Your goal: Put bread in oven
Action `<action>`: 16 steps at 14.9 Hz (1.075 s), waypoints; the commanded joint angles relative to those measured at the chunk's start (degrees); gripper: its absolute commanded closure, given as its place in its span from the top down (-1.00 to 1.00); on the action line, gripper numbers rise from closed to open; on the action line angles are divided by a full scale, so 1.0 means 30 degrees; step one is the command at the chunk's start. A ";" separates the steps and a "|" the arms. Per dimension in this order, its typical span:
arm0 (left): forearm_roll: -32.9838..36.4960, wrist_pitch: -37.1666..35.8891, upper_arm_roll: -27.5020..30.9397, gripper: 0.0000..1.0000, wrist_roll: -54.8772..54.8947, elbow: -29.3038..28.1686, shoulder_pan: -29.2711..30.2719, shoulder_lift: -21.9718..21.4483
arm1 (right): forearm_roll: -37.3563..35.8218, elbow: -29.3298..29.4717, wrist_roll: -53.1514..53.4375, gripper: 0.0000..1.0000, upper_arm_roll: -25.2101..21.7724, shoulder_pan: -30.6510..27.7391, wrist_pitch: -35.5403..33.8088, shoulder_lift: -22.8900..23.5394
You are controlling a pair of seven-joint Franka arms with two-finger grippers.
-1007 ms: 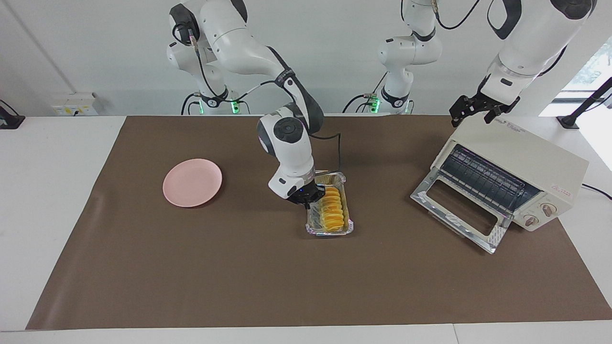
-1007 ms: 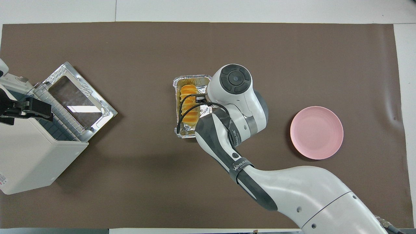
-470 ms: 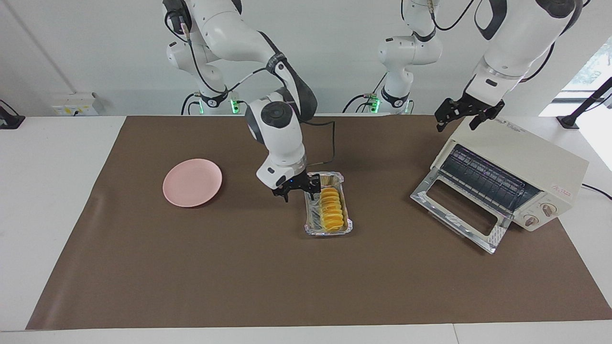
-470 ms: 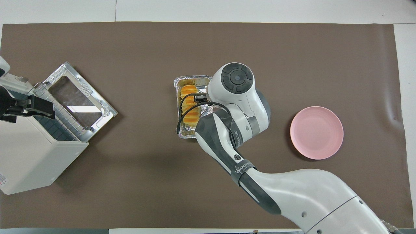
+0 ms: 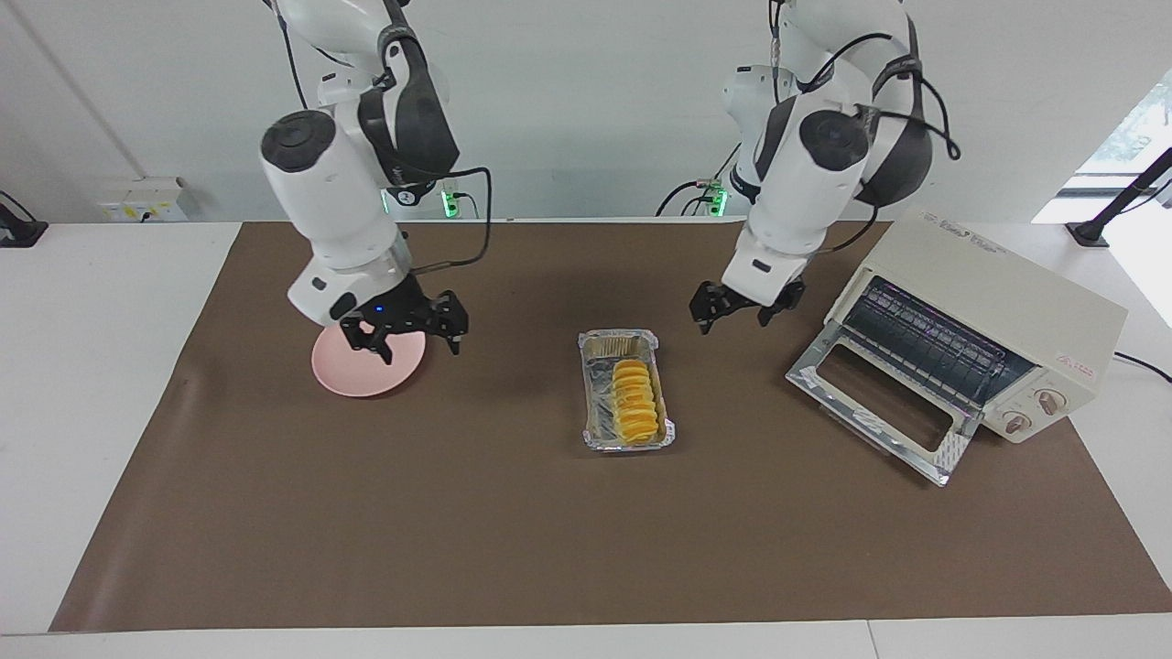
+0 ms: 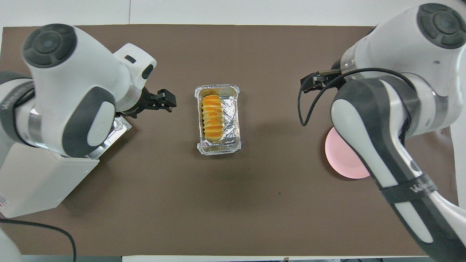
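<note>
The bread (image 5: 636, 412), a ridged golden-yellow loaf, lies in a crinkled foil tray (image 5: 632, 341) at the middle of the mat; it also shows in the overhead view (image 6: 212, 118). The cream-white oven (image 5: 1007, 311) stands at the left arm's end with its glass door (image 5: 879, 394) dropped open. My left gripper (image 5: 732, 316) hangs open and empty over the mat between the oven and the tray. My right gripper (image 5: 407, 343) hangs open and empty over the mat beside the pink plate (image 5: 352, 375). In the overhead view my left arm hides most of the oven (image 6: 32, 182).
The brown mat (image 5: 458, 531) covers the table. The foil tray (image 6: 233, 123) holds only the bread. The pink plate (image 6: 342, 160) is bare and partly hidden by my right arm in the overhead view. The oven's wire rack (image 5: 925, 343) is bare.
My right gripper has left the foil tray and swung up over the mat beside the pink plate. My left gripper has come off the oven's top to the mat between oven and tray. The bread stays in the tray.
</note>
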 commanded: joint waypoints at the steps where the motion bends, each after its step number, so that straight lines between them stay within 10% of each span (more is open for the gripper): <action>1: 0.0841 0.1307 0.0350 1.00 -0.1777 0.0672 -0.1973 0.1466 | 0.0045 -0.0563 -0.2608 1.00 0.0233 -0.1491 -0.1574 -0.1287; 6: 0.1550 0.1868 0.0525 1.00 -0.5115 0.4382 -0.5079 0.6291 | -0.1650 -0.0709 -0.4784 1.00 0.0233 -0.2843 -0.4887 -0.3279; 11: 0.2518 0.2307 0.0672 1.00 -0.6056 0.4393 -0.6287 0.7475 | -0.1917 -0.0827 -0.4754 1.00 0.0262 -0.3985 -0.6938 -0.4716; 12: 0.2460 0.2424 0.0672 0.78 -0.6407 0.4393 -0.6229 0.7505 | -0.2063 -0.0798 -0.4725 1.00 0.0233 -0.4044 -0.7292 -0.4864; 14: 0.2400 0.2542 0.0730 -0.97 -0.6732 0.4451 -0.6199 0.7563 | -0.2211 -0.0798 -0.4929 1.00 0.0262 -0.4512 -0.7413 -0.5129; 16: 0.2430 0.2659 0.0818 -1.00 -0.6674 0.4480 -0.6083 0.7564 | -0.2415 -0.1001 -0.5134 1.00 0.0262 -0.4543 -0.7151 -0.5158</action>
